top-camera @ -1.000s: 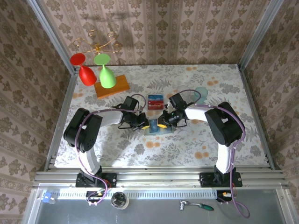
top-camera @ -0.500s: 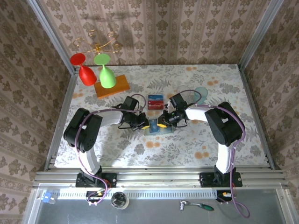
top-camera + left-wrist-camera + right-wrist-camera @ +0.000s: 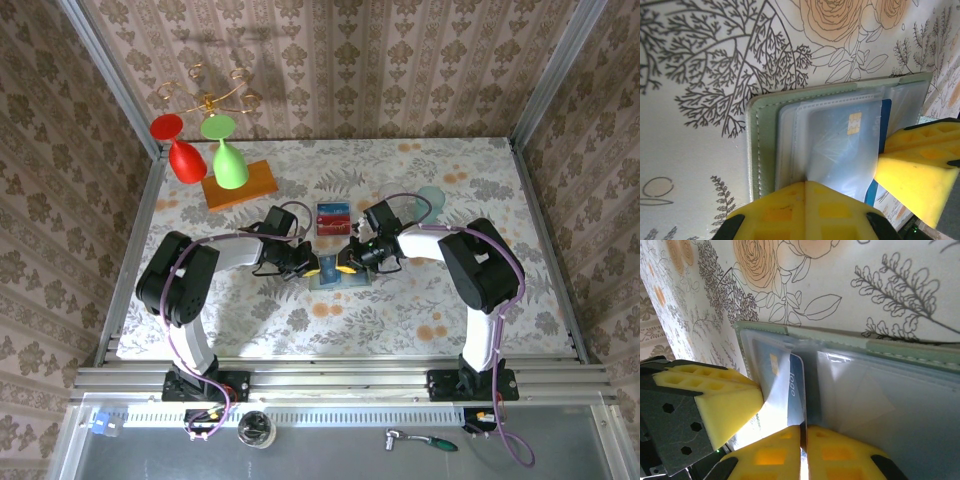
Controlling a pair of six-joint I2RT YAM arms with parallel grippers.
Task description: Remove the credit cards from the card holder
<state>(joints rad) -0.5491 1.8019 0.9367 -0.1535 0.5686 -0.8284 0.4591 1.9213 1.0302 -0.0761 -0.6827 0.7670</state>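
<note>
The pale green card holder (image 3: 334, 280) lies open on the table between my two grippers. In the left wrist view its stitched green rim (image 3: 760, 145) frames clear sleeves, and a blue credit card (image 3: 840, 142) with a gold chip sits inside one. My left gripper (image 3: 806, 186) is shut on the edge of that clear sleeve. My right gripper (image 3: 803, 432) is part open around the edge of the blue credit card (image 3: 796, 390), which pokes out of the card holder (image 3: 840, 339). Both grippers, left (image 3: 313, 268) and right (image 3: 347, 268), meet over the wallet. A red and blue credit card (image 3: 333, 218) lies flat just behind it.
An orange wooden block (image 3: 255, 184) at the back left has a red glass (image 3: 185, 158) and a green glass (image 3: 228, 160) over it, under a gold rack (image 3: 205, 98). A translucent teal cup (image 3: 432, 200) stands behind the right arm. Metal rails edge the table.
</note>
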